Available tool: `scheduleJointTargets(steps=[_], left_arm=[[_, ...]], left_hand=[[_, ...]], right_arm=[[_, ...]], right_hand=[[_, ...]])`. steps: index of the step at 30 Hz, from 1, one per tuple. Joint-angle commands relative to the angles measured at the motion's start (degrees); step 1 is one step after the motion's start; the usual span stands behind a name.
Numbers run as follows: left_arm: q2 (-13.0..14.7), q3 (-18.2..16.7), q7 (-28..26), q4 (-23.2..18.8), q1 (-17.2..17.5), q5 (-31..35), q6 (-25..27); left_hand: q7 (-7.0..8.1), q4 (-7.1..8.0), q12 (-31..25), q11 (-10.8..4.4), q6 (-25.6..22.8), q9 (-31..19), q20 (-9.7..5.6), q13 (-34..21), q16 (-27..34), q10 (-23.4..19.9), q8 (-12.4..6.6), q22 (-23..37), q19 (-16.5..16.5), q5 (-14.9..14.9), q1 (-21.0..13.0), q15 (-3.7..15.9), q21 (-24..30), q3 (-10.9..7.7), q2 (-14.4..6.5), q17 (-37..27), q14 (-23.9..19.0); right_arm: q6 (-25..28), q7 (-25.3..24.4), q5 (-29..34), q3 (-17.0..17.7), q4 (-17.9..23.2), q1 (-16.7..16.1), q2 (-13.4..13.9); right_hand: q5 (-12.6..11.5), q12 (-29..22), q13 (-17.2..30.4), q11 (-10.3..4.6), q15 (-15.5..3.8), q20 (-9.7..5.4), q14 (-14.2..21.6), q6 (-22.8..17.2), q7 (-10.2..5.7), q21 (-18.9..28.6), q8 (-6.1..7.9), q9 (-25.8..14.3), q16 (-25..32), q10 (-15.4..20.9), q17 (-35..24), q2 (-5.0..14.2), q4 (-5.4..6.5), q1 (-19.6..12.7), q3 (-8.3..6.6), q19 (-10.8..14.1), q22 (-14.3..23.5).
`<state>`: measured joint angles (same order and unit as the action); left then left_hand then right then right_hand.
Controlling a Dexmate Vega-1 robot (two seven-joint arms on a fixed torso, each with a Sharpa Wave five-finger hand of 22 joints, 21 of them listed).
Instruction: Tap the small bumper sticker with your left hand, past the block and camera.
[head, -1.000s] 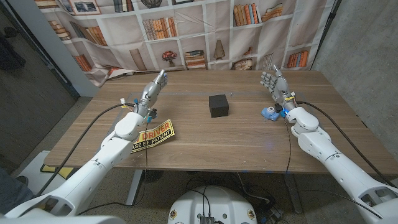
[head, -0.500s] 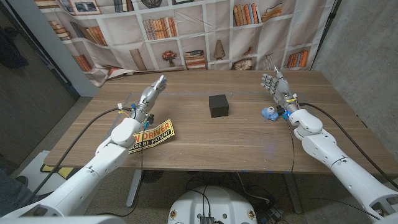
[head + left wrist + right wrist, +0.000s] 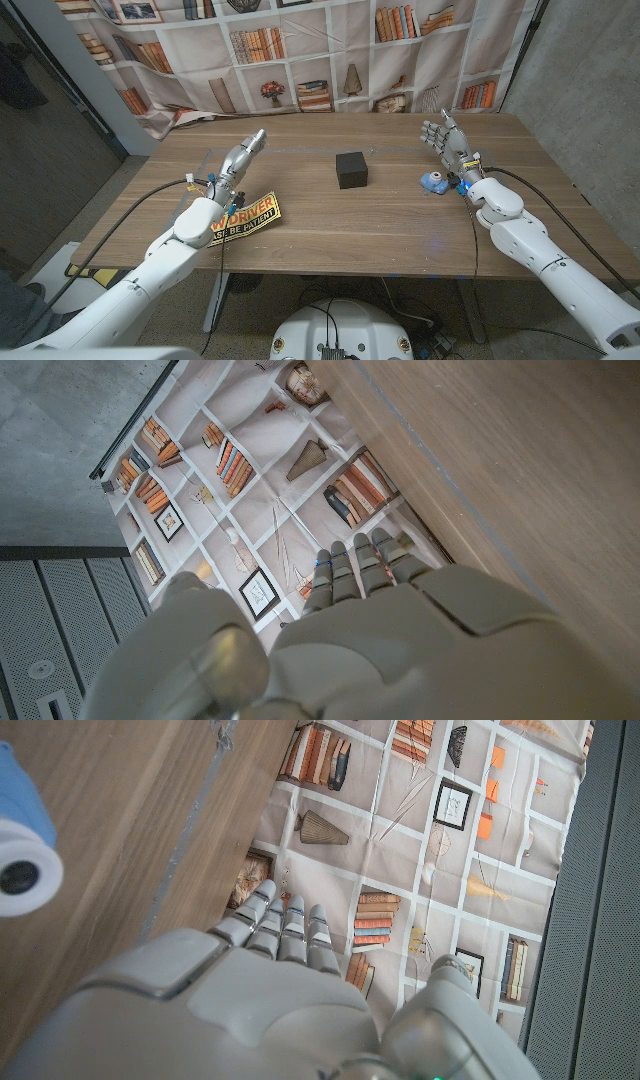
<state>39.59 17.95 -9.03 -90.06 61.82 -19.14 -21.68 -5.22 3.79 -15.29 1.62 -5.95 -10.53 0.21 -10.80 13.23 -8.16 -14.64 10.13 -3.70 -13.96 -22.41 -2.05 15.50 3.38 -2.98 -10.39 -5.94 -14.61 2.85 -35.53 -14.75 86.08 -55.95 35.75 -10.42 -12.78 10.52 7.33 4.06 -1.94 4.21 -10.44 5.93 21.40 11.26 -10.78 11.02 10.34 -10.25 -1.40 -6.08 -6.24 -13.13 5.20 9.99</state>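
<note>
Wooden table point(image 3: 330, 225): our left hand point(image 3: 242, 152) hovers empty, fingers straight, beyond the sticker point(image 3: 241, 218); right hand point(image 3: 444, 135) waits, fingers spread

Items showing on the wooden table point(image 3: 330, 225), by count:
- One black block point(image 3: 351, 169) is sitting near the middle
- One small blue camera point(image 3: 435, 181) is lying toward the robot's right side
- One yellow bumper sticker point(image 3: 243, 217) is lying toward the robot's left side

Two robot hands are showing above the table: one left hand point(image 3: 241, 155) and one right hand point(image 3: 445, 137)
</note>
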Motion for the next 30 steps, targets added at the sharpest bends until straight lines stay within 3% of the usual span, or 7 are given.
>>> scheduleJointTargets(steps=[1,16,30], left_arm=[[2.02,-0.97,-3.23,-4.52,4.12,1.44,0.11],[5.55,-3.91,-10.43,-12.05,11.76,5.29,4.28],[8.20,-6.14,-11.86,-13.72,16.13,6.88,3.76]], left_hand=[[-0.07,-0.51,0.10,0.09,-0.41,-0.19,-0.09,-0.18,-0.17,-0.45,0.23,0.16,-0.50,0.07,-0.61,0.01,0.08,0.13,0.11,-0.19,-0.57],[-0.13,-0.76,0.26,0.01,-0.86,-0.20,-0.10,-0.20,-0.42,-0.96,0.39,0.16,-0.91,0.17,-1.21,0.01,-0.12,0.10,-0.04,-0.20,-0.84],[0.03,-0.89,0.41,-0.04,-1.91,-0.22,-0.15,-0.22,-0.48,-1.45,0.30,0.16,-1.71,0.26,-1.59,0.07,-0.14,0.13,-0.20,-0.22,-1.50]], right_arm=[[0.19,1.02,-0.32,-0.02,0.11,0.10,0.33],[-1.12,2.72,-0.42,0.27,0.11,-0.25,1.02],[-0.92,1.56,0.42,0.55,2.58,-1.87,1.97]], right_hand=[[-0.27,-0.08,0.20,-0.01,0.19,-0.16,0.37,-0.62,-0.05,-0.22,0.22,-0.21,-0.01,0.30,-0.23,0.39,-0.24,-0.54,-0.21,0.59,0.24],[-0.27,-0.01,0.20,-0.18,0.21,-0.14,0.38,-0.64,-0.05,-0.53,0.20,-0.21,-0.07,0.28,-0.23,0.45,-0.29,-0.58,-0.18,0.69,0.25],[-0.27,0.03,0.20,-0.19,0.13,-0.14,0.40,-0.67,-0.07,-0.81,0.18,-0.21,-0.10,0.30,-0.23,0.52,-0.31,-0.59,-0.15,0.82,0.26]])
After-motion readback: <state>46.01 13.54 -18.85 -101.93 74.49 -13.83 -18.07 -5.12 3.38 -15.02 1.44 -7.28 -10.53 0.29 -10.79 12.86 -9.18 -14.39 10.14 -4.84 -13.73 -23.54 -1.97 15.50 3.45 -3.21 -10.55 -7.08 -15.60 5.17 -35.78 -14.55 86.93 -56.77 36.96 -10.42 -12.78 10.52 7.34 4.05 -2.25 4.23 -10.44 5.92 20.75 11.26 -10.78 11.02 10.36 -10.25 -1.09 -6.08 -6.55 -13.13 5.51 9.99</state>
